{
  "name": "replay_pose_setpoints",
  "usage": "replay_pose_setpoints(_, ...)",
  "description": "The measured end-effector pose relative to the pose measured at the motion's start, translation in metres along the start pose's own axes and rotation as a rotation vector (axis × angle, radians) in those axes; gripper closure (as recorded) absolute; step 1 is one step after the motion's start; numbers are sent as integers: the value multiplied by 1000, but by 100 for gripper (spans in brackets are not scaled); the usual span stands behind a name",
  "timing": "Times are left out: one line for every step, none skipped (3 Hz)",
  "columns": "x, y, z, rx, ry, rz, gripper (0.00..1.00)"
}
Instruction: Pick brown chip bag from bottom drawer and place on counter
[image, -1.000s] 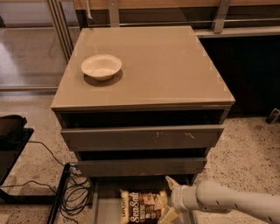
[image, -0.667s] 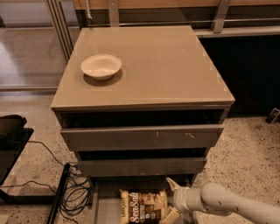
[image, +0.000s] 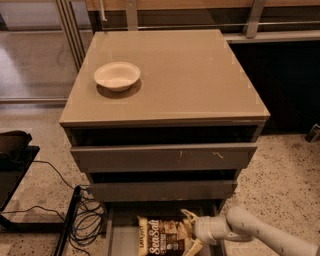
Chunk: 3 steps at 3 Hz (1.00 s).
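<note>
The brown chip bag (image: 162, 236), with white "Sea Salt" lettering, lies flat in the pulled-out bottom drawer (image: 121, 236) at the lower edge of the view. My gripper (image: 190, 232) reaches in from the right on a white arm and is down in the drawer at the bag's right end. Its fingers (image: 188, 215) are spread, one beyond the bag's far edge and one at its near edge. The counter (image: 195, 75) is the glossy taupe top of the cabinet above.
A white bowl (image: 117, 76) stands on the counter's left side. The two taller drawers (image: 165, 157) above jut out slightly over the bottom one. Black cables (image: 85, 220) and a black stand (image: 15, 165) lie on the floor at left.
The arm has shifted slightly left toward the bag. The bag has not moved.
</note>
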<state>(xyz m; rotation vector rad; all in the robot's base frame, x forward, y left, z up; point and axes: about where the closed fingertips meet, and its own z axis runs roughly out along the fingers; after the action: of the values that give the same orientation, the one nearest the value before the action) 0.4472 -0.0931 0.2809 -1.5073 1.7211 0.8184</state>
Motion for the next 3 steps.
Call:
replay_pose_setpoints(9, 7, 18, -85, -45, -28, 0)
replay_pose_setpoints(12, 16, 24, -108, -19, -64, 0)
replay_pose_setpoints(23, 45, 37, -96, 83, -39, 0)
